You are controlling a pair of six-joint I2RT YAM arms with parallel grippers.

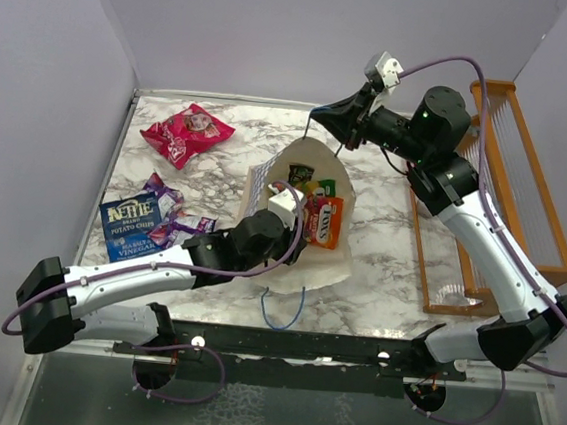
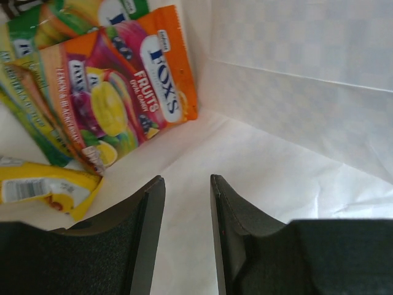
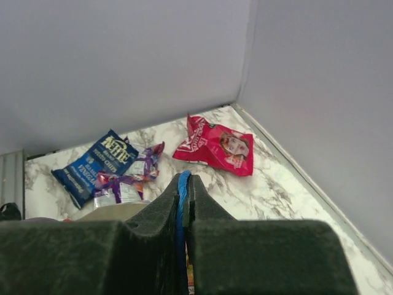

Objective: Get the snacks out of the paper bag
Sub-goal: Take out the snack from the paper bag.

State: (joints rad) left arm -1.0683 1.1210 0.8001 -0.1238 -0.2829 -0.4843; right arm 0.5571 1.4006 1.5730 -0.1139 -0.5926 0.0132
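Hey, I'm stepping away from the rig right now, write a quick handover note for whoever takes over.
Left gripper: open, inside the paper bag, holding nothing.
Right gripper: shut on the bag's blue handle at the far side.
Done, out on the table: pink-red bag, blue chips bag, purple packets.
Left, in the bag: orange candy pack, green pack, yellow pack.
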